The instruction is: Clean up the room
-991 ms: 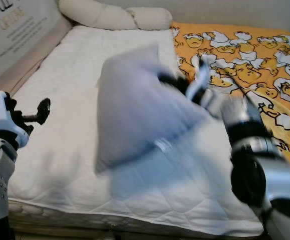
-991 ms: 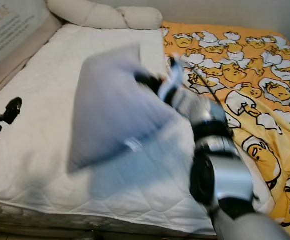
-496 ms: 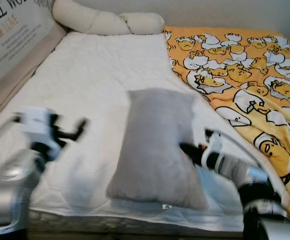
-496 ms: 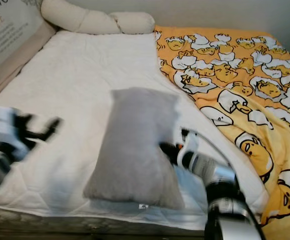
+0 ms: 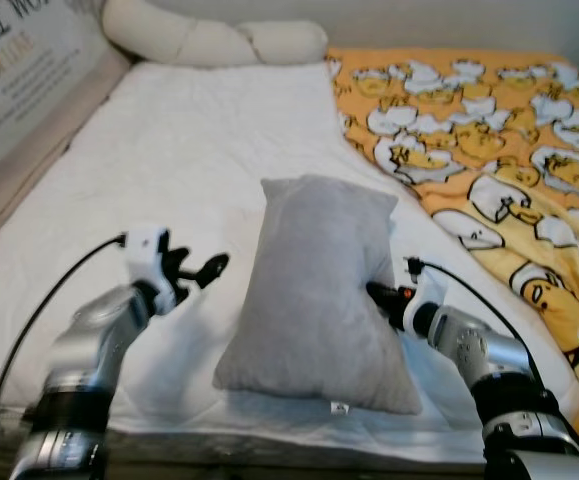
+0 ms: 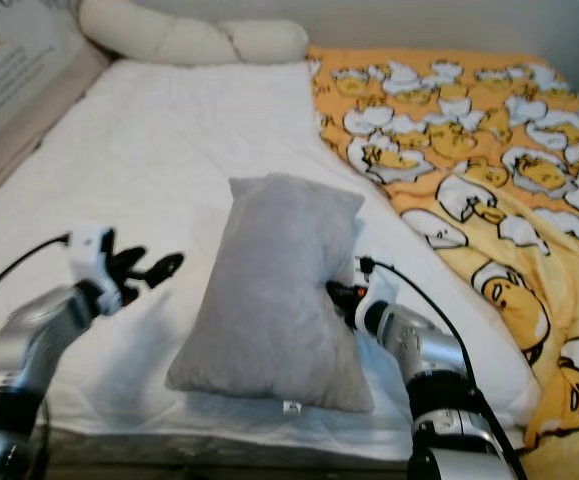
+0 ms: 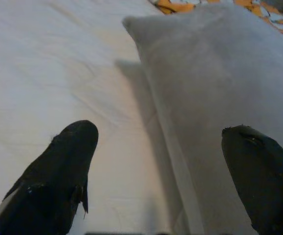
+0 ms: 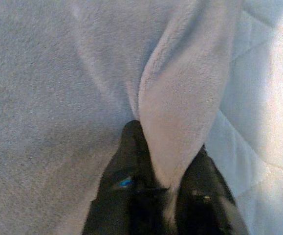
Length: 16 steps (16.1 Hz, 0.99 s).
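**Pillow on mattress, placement unfinished**

White mattress [image 5: 169,150] carries a grey pillow [image 5: 319,290] near its foot edge, beside the yellow blanket [image 5: 489,130].

Eye views: right gripper [image 5: 384,297] meets the pillow's side; left gripper [image 5: 201,270] hovers just beside it.

Left wrist: jaws spread, empty, facing the pillow.

Right wrist: jaws pinch a pillow fold [image 8: 180,112].

Judgement: pillow is down but unreleased, far from the bolster [image 5: 209,40]; tidying remains.
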### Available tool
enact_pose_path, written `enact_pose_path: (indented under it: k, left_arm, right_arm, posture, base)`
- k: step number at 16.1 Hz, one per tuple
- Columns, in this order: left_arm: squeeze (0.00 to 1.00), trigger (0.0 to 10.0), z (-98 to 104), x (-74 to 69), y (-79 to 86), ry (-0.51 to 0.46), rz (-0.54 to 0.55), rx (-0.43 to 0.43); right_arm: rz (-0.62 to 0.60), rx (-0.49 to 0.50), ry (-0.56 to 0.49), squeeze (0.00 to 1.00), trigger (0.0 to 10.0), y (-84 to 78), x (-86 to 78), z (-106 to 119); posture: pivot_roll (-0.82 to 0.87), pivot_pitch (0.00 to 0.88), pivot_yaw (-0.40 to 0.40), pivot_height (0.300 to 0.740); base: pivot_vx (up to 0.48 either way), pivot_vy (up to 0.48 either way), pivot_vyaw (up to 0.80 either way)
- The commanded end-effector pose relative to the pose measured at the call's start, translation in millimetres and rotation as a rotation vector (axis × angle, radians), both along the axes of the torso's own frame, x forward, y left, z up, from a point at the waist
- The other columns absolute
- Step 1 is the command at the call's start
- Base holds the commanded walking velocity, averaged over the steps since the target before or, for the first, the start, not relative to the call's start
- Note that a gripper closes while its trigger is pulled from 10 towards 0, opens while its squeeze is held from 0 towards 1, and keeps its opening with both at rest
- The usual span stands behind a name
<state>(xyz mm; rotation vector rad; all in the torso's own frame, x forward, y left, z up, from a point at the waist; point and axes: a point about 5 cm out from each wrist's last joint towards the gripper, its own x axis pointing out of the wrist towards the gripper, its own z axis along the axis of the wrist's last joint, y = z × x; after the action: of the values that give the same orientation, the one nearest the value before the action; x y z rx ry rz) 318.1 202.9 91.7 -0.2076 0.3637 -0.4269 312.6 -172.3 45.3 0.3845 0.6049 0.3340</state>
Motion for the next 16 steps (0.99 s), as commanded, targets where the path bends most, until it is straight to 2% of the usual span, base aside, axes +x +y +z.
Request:
enact_pose_path:
  k: [1,2,4,7,11,12,13,14,16]
  left_arm:
    - [1.0,10.0,-5,5.2,-1.1,0.025,-0.017,-0.037]
    - [1.0,10.0,-9,9.4,-1.0,0.055,-0.006,-0.089]
    - [1.0,10.0,-18,10.7,-6.0,0.096,-0.017,-0.136]
    - [1.0,10.0,-35,6.5,-31.0,0.163,-0.113,-0.225]
    - [1.0,10.0,-45,-0.6,-43.2,0.225,-0.151,-0.344]
    - [1.0,10.0,-45,-0.9,-45.3,0.219,-0.154,-0.398]
    - [1.0,10.0,-42,-0.5,-47.6,0.214,-0.151,-0.499]
    - [1.0,10.0,-41,-0.7,-49.7,0.212,-0.156,-0.56]
    - [1.0,10.0,-42,-2.8,-53.6,0.205,-0.151,-0.635]
  right_arm:
    - [-0.05,0.014,-0.028,1.0,10.0,-8.0,4.0,5]
    - [-0.063,0.054,-0.049,1.0,10.0,-10.4,5.7,10]
    - [-0.057,0.104,-0.072,1.0,10.0,-12.7,6.1,14]
    - [-0.021,0.184,-0.079,1.0,10.0,-14.6,2.7,17]
    - [0.002,0.299,-0.065,1.0,10.0,-18.8,-1.2,22]
    - [0.014,0.332,-0.048,1.0,10.0,-18.8,-3.0,21]
    - [0.016,0.37,-0.025,1.0,10.0,-18.5,-5.0,19]
    - [0.012,0.38,-0.005,1.0,10.0,-17.9,-6.5,14]
    - [0.025,0.393,0.026,1.0,10.0,-12.2,-10.3,8]
  posture:
    - [-0.08,0.0,0.05,0.74]
    - [-0.09,0.0,0.047,0.74]
    - [-0.09,0.0,0.043,0.74]
    - [-0.1,0.0,0.037,0.74]
    - [-0.1,0.0,0.022,0.74]
    - [-0.1,0.0,0.016,0.74]
    - [-0.1,0.0,0.014,0.74]
    - [-0.09,0.0,0.012,0.74]
    - [-0.09,0.0,0.013,0.74]
  base:
    - [0.0,0.0,0.0]
    - [0.0,0.0,0.0]
    - [0.0,0.0,0.0]
    - [0.0,0.0,0.0]
    - [0.0,0.0,0.0]
    - [0.0,0.0,0.0]
    - [0.0,0.0,0.0]
    - [0.0,0.0,0.0]
    - [0.0,0.0,0.0]
